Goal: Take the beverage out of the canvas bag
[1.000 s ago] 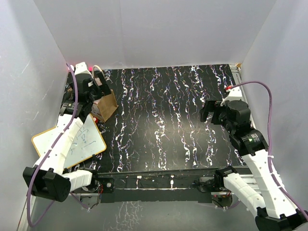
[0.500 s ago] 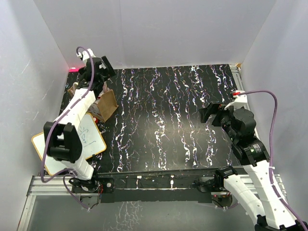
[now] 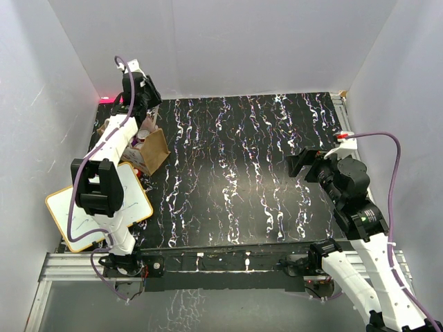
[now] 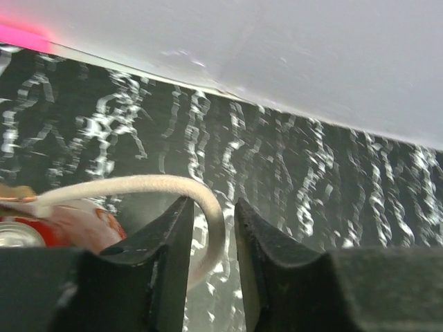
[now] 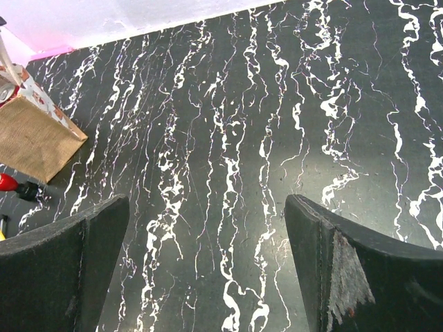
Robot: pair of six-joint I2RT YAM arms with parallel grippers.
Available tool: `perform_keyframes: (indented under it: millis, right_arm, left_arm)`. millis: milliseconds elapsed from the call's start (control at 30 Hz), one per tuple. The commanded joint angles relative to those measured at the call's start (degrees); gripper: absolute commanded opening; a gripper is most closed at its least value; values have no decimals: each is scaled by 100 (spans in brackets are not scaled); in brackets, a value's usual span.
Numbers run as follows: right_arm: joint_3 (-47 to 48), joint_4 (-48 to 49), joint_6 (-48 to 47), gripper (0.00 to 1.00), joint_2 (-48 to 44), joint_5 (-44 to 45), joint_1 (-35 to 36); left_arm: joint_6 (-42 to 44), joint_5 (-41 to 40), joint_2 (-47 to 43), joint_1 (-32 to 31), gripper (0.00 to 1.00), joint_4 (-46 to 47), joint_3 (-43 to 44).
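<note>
One canvas bag handle point(image 4: 138, 185) threads the left end effector's point(image 4: 211, 203) narrowed fingers point(image 4: 166, 252), grip unclear.

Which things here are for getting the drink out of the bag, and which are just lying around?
For the job:
- canvas bag
- its rope handle, running through the left gripper
- red can showing at the bag's top

Just lying about:
- white board with the orange rim
- small red thing near the bag

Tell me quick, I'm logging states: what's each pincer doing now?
Left pincer: narrow gap around the rope handle of the canvas bag; grip cannot be told.
Right pincer: open, holding nothing.
</note>
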Motion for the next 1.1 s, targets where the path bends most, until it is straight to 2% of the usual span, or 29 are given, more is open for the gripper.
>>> perform_keyframes:
  millis: [0,167,400,767,900,1067]
  right_arm:
    - [78,353,49,98,1,30,-25]
    - [46,355,118,98,65,-16,-26]
    - [-18,336,207,98,-37,-48,-25]
    - [-202,324,344,98,-167,-215,-20]
    - [-343,519,444,98,-177,-307,-21]
    - [-403,805,623,98,62,-835,-20]
  left_arm:
    - [-255,1969,-480,-16,25,88,23]
    - [-681,3512,-731,-80,10,505,-450]
    - [-471,4207,-1177,-671,4,169,-756]
    - [-766,4562,-2470,-2063,3,182,-2128]
    - [-665,4471,-3064,-2453,1,-557,-2477]
    - [-676,4140,-4150,-2549,0,-1800,-3192]
